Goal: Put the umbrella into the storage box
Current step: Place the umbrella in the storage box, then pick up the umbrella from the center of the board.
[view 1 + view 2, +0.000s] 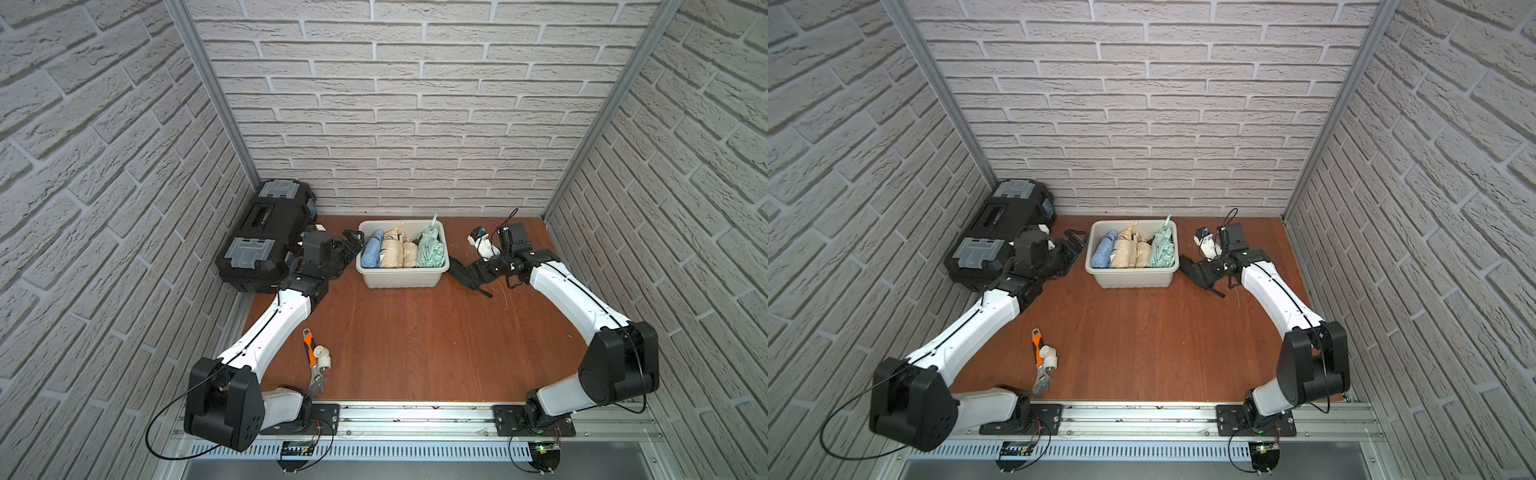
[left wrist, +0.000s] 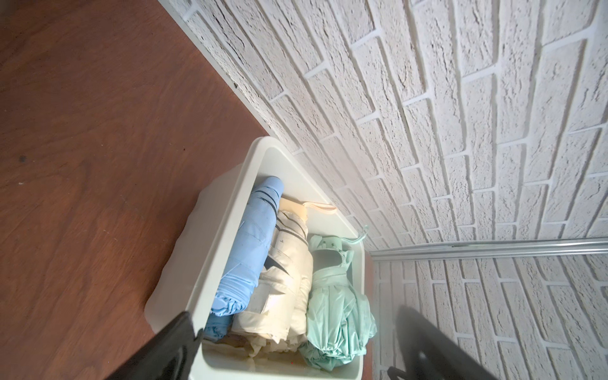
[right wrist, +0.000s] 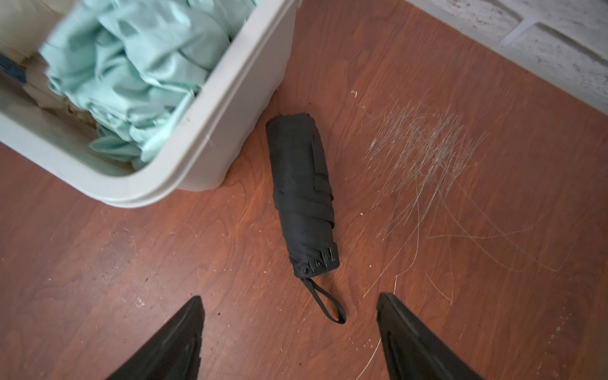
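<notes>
Standing against the left wall is a black toolbox (image 1: pixel 266 237), and near the front edge an orange-handled adjustable wrench (image 1: pixel 312 365) touches a white pipe fitting (image 1: pixel 323 358). The storage box (image 3: pixel 210 138) holds a folded blue umbrella (image 2: pixel 250 250), cream umbrella fabric (image 2: pixel 289 273) and a mint umbrella (image 2: pixel 335 312). The black umbrella (image 3: pixel 302 194) lies on the counter (image 1: pixel 415 340) just beside the box. The right fingers (image 3: pixel 184 329) hang wide and empty over it. The left fingers (image 2: pixel 174 342) gape at the box's opposite end. From above, the wrist half hides the black umbrella.
</notes>
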You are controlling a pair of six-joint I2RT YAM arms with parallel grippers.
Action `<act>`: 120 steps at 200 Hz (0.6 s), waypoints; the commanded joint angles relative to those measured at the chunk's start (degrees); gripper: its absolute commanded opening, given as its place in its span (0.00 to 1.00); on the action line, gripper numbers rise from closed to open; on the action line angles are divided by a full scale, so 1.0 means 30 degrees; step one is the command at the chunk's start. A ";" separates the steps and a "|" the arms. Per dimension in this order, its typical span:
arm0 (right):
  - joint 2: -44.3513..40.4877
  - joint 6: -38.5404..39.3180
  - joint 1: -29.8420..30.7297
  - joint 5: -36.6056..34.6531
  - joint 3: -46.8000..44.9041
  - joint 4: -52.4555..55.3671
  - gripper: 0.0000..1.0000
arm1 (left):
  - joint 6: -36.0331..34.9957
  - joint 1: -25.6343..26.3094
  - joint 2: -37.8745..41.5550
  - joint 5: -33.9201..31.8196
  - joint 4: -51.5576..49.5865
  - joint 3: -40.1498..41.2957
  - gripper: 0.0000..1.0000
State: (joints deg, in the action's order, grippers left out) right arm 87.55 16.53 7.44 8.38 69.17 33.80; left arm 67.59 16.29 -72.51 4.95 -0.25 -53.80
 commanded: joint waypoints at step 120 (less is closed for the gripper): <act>0.6969 0.3092 -0.0931 0.1896 0.3007 -0.0534 0.82 | -0.0353 -0.0476 0.1088 -0.0859 -0.0133 0.0813 0.98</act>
State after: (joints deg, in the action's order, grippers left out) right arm 106.28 24.29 4.86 12.78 75.88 32.18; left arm 67.57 15.53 -70.65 3.20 -0.91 -51.96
